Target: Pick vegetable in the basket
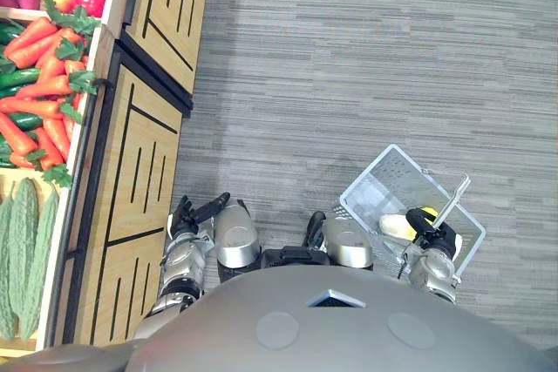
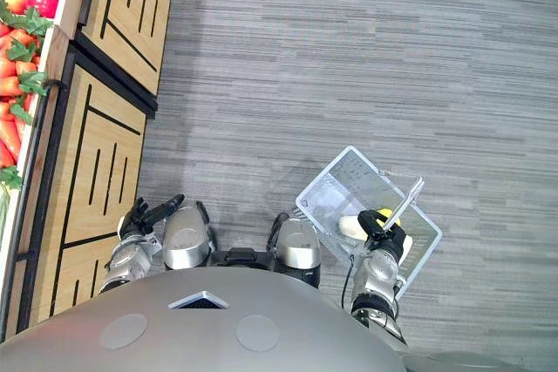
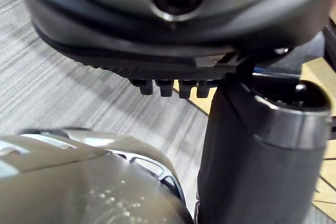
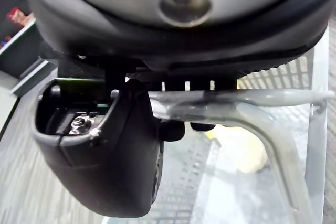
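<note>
- Orange carrots [image 1: 39,84] are lying far left of the white mesh plastic basket [image 1: 392,172].
- Left robot hand [image 1: 193,213] is hanging left of the basket, fingers loosely straight and holding nothing.
- Right robot hand [image 1: 429,226] is gripping the basket's pale handle [image 4: 236,98].
- A pale yellow vegetable [image 1: 397,226] is lying inside the basket.

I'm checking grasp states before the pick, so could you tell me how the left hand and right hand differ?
The right hand is curled round the basket handle; the left hand holds nothing, fingers straight. The right hand hangs over the basket; the left hand hangs beside the wooden cabinet. Both hang low at the robot's sides.
</note>
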Robot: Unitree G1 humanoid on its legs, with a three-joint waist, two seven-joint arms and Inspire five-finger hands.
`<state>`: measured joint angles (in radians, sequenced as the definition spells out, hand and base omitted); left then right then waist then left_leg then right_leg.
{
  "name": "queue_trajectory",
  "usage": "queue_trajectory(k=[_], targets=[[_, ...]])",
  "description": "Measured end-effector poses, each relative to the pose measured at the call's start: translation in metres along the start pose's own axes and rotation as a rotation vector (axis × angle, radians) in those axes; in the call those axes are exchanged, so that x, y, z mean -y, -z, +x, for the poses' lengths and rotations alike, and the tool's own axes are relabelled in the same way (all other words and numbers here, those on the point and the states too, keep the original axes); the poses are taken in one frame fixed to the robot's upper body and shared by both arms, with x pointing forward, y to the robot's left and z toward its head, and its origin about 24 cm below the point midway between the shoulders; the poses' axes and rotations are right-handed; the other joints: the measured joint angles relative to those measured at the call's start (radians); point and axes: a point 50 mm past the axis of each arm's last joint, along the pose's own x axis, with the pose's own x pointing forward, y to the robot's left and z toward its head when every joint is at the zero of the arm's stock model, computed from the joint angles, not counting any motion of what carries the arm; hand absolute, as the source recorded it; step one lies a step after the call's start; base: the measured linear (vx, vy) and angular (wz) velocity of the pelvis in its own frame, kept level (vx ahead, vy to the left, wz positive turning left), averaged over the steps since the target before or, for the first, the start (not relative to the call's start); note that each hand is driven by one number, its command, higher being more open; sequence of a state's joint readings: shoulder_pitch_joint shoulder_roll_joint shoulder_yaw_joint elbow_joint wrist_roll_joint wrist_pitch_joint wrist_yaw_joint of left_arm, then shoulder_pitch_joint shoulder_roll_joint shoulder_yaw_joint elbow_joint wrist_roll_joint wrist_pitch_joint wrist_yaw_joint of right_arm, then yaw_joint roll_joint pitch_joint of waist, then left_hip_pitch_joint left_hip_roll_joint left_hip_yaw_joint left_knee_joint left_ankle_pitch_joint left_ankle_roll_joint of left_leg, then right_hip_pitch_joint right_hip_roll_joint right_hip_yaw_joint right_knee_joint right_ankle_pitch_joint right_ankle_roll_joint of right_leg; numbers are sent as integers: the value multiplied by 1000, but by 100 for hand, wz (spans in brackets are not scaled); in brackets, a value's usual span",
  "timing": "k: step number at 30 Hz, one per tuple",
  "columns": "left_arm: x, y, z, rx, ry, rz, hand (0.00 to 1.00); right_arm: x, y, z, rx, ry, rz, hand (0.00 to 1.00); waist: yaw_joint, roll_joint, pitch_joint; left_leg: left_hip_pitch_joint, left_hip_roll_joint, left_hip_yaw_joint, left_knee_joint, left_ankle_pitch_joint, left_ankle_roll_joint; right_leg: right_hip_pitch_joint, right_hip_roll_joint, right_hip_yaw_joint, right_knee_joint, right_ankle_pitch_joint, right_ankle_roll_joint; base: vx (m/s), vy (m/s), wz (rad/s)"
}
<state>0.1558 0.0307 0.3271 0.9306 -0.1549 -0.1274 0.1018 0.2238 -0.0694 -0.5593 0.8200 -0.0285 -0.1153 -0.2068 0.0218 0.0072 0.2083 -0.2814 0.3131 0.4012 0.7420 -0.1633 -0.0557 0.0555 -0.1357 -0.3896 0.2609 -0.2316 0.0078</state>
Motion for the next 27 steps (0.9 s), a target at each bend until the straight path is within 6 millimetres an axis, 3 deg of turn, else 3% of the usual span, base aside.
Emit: queue_trajectory(k=[1,3,4,5,7,8,10,13,15,17,18,20,21,22,23,25,26,27], targets=[[2,-1,0,3,3,-2,100,4,2,-1,0,8,-4,0,-3,0,0,6,-36,68,-168,12,-9,40,-11,-22,-22,-6,17,441,81,42],[4,0,0,2,4,-3,100,7,4,-2,-7,21,7,0,-2,2,-2,19,-95,100,-381,67,-7,82,-19,-39,-29,-20,42,468,151,29],[4,2,-1,-4,4,-8,100,6,5,-2,-13,25,21,0,6,3,-4,35,-143,84,-531,188,22,116,-20,-40,-35,-39,73,445,200,-1],[4,4,-1,-10,1,-9,100,4,5,-3,-14,19,24,0,15,-3,-6,47,-152,71,-548,246,56,125,-22,-29,-38,-43,80,441,206,-3],[-3,-2,1,6,-14,2,100,-15,10,-8,-31,-26,39,0,9,-50,-35,49,-204,75,-560,231,100,123,-58,-4,-51,-14,102,423,180,15],[-5,-5,2,12,-22,-1,100,-25,9,-10,-31,-55,43,0,11,-68,-37,46,-206,80,-524,205,118,136,-64,31,-70,21,109,487,206,13],[-8,-3,2,3,-33,-7,100,-34,10,-13,-33,-91,40,0,17,-81,-54,47,-206,83,-480,181,139,153,-67,80,-100,95,119,346,155,-7],[-9,1,2,-16,-29,16,100,-37,4,-10,-17,-104,35,0,28,-69,-90,62,-217,81,-486,152,129,155,-73,130,-116,188,149,269,156,-9],[-8,5,1,-34,-18,34,100,-33,0,-4,-19,-98,18,0,28,-53,-104,90,-237,70,-491,91,121,125,-93,164,-14,195,150,253,174,7],[-8,7,1,-42,-13,48,100,-30,0,-2,-25,-93,7,0,26,-53,-111,126,-274,53,-512,49,122,55,-132,183,179,203,160,217,166,27],[-9,6,1,-38,-9,70,100,-30,1,-1,-32,-93,0,0,25,-59,-113,151,-303,39,-518,28,129,6,-166,204,308,247,164,243,188,45],[-7,11,-1,-48,2,92,100,-31,2,-1,-32,-97,-17,0,16,-54,-114,191,-325,9,-520,-6,143,-72,-191,248,509,398,161,289,179,56],[-10,15,-2,-60,3,111,100,-36,-7,1,-8,-112,-19,0,1,-52,-109,230,-338,-26,-521,-28,153,-155,-192,266,715,372,132,292,129,59],[-9,16,-3,-62,7,125,100,-37,-10,2,2,-114,-16,0,-1,-47,-105,249,-340,-45,-526,-36,153,-185,-183,265,787,327,118,350,137,66],[-6,17,-4,-63,26,162,100,-36,-15,3,20,-110,-16,0,0,-32,-93,302,-339,-72,-549,-42,154,-234,-156,258,874,241,108,227,75,55],[-5,21,-5,-70,39,182,100,-29,-21,5,51,-99,-36,0,-5,-13,-87,369,-339,-132,-588,-44,153,-302,-124,223,870,129,93,280,40,99],[-4,21,-6,-69,42,193,100,-26,-27,6,83,-95,-51,0,-6,-8,-79,399,-339,-174,-591,-47,151,-342,-111,219,796,81,96,297,-18,116],[-4,21,-5,-69,40,191,100,-25,-29,7,88,-90,-47,0,-7,-10,-74,413,-339,-198,-588,-47,151,-356,-103,228,740,64,100,392,-119,134]])
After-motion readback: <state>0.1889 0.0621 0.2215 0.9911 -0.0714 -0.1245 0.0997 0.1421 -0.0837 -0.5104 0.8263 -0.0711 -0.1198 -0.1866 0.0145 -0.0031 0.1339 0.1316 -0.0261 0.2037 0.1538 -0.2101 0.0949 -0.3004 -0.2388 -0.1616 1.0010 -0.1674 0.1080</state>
